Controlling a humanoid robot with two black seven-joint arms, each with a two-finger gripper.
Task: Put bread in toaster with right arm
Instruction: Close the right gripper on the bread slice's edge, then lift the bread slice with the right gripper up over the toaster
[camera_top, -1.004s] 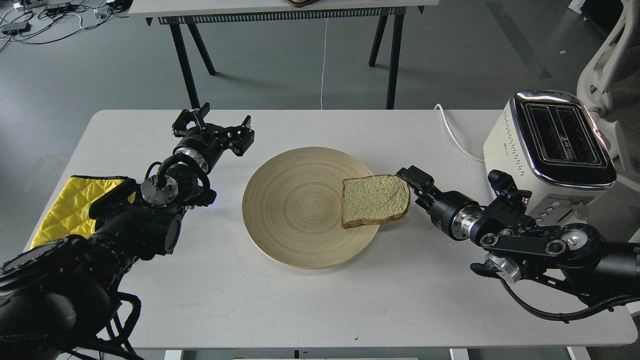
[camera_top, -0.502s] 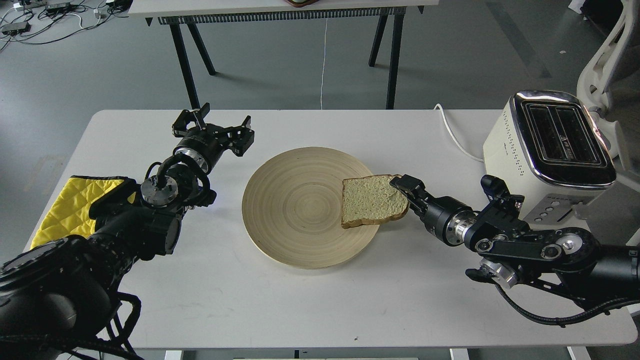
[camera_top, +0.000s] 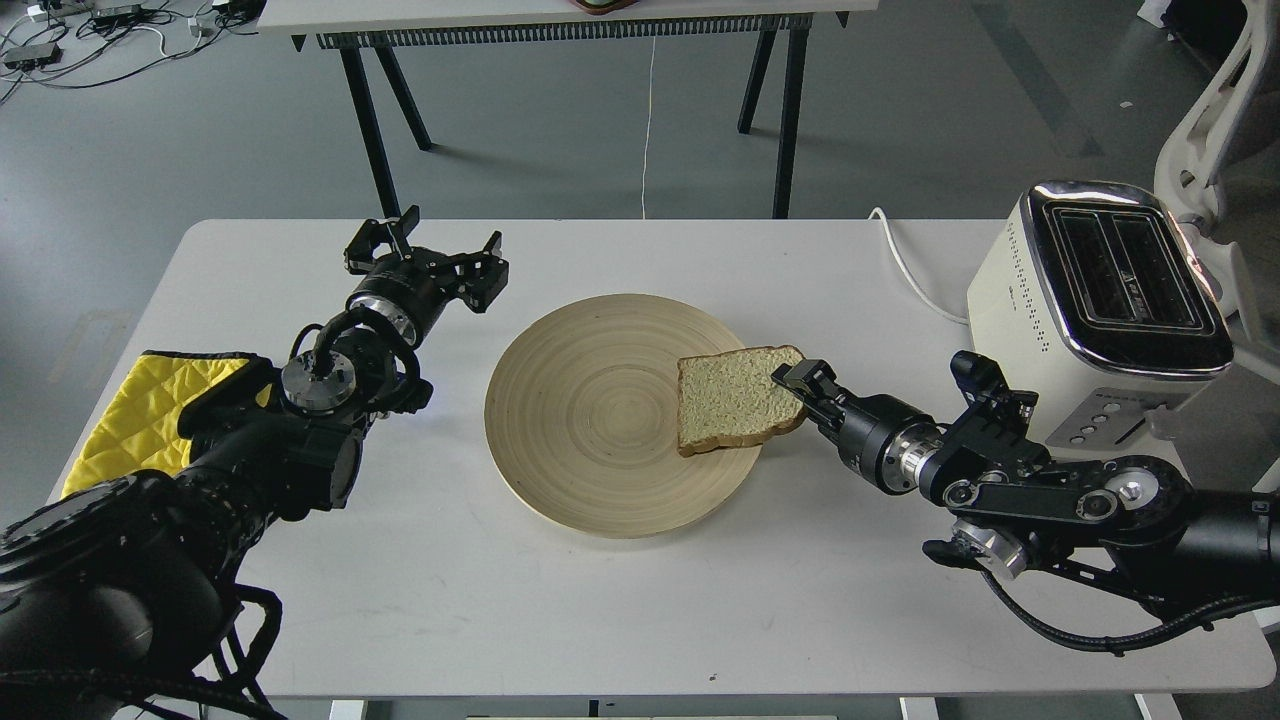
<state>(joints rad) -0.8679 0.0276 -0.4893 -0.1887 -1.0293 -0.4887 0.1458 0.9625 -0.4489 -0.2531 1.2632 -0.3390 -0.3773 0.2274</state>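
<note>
Right jaws (camera_top: 792, 383) at bread's (camera_top: 733, 402) right edge, on plate (camera_top: 590, 480)

I have one view only, from the robot's head, looking forward and steeply down onto the bench (camera_top: 640, 610) from close range. My left arm (camera_top: 250, 450) enters from 8 o'clock, my right arm (camera_top: 1100, 500) from 4 o'clock. Toward 12 o'clock the view reaches past the far bench edge to grey floor (camera_top: 560, 130) (and a second table's legs (camera_top: 370, 120)). No other view overlaps it.
</note>
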